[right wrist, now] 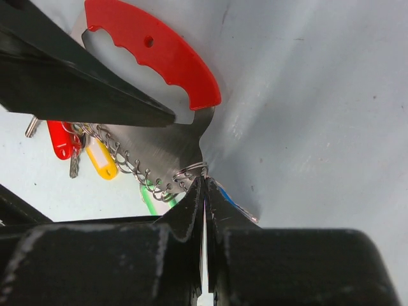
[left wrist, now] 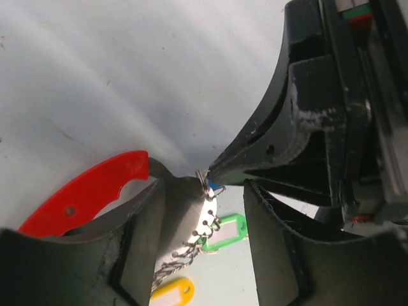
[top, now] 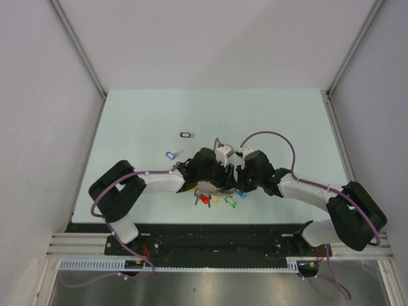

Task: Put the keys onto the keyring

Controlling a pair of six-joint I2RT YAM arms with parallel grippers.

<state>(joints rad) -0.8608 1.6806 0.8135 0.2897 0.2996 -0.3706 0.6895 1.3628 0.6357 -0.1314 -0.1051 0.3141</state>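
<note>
Right gripper (right wrist: 204,183): pinched tight on the wire loop of a blue-tagged key (right wrist: 229,199), presenting it at the corner of the keyring (right wrist: 153,51), on the steel plate under its red grip. Left gripper (left wrist: 203,210): half-wide, straddling that plate with a gap on one side. I judge it is there to steady the plate. A spare blue key (top: 169,155) and a black-tagged key (top: 185,134) lie apart on the table (top: 268,121).

Top view: the red-handled keyring (top: 207,189) with its silver plate is mostly covered, and the small black-tagged key (top: 185,134) is plainly visible. Left wrist: yellow plastic tag (left wrist: 172,293) cropped at the bottom, blue-tagged key (left wrist: 215,187) barely peeks past the right tool (left wrist: 209,173).
</note>
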